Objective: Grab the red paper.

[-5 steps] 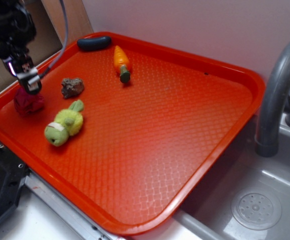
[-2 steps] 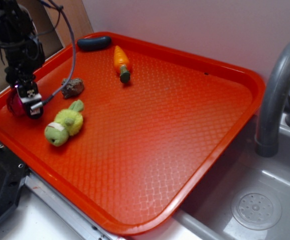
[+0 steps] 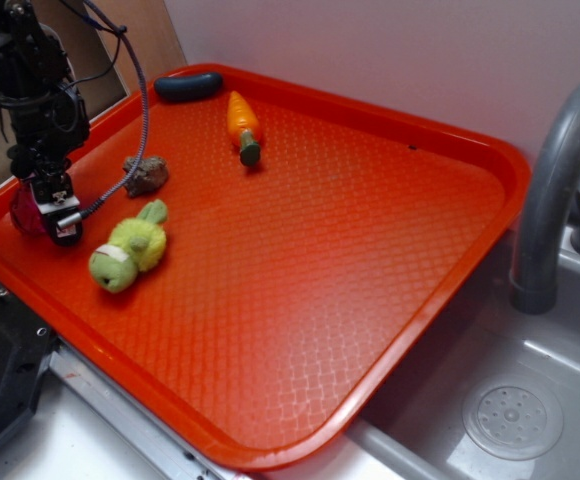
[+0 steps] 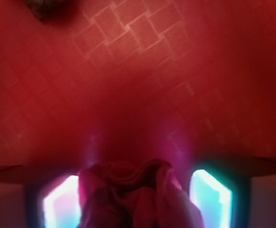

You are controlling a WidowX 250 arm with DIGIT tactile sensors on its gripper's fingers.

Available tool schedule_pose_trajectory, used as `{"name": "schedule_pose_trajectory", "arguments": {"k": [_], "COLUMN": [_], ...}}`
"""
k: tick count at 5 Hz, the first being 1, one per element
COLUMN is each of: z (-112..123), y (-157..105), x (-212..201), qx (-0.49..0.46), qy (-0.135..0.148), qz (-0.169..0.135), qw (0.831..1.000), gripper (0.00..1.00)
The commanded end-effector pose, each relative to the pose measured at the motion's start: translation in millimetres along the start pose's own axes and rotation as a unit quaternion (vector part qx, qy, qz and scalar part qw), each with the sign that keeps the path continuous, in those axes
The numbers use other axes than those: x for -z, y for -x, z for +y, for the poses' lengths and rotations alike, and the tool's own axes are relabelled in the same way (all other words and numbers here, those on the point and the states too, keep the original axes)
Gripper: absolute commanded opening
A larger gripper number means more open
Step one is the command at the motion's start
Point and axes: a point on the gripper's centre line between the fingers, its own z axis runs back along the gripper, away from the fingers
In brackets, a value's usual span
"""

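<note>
The red paper (image 3: 25, 211), a crumpled crimson ball, lies at the left end of the orange-red tray (image 3: 370, 260). My gripper (image 3: 50, 212) is down on the tray around it. In the wrist view the red paper (image 4: 138, 194) fills most of the space between my two glowing fingers (image 4: 59, 206). It touches the left finger, and a thin dark gap shows beside the right one. The gripper (image 4: 135, 202) is open and straddles the ball.
A brown rock (image 3: 145, 174) lies just beyond the paper, also seen as the rock (image 4: 45, 7). A green plush toy (image 3: 128, 248) sits close on the right. A toy carrot (image 3: 242, 125) and a dark oblong object (image 3: 188, 86) lie at the back. A grey faucet (image 3: 555, 180) and sink stand on the right.
The gripper has come down from above the paper to tray level, and the paper now sits between its fingers. Since 0.4 s ago it has barely moved.
</note>
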Motion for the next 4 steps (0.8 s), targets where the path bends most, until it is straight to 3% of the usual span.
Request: {"name": "schedule_pose_trajectory", "arguments": {"k": [1,2,4], "z": [-10.1,-34.4,-93.9], "y": [-22.8,-31.6,-16.5], "x": [-79.0,-125.3,-209.3], "qx": [-0.032,-0.040,0.013], "qy": [-0.015,0.006,0.055], "qz": [-0.098,-0.129,-0.220], "qw": [0.995,0.991,0.974], "gripper": [0.00,0.00,0.00]}}
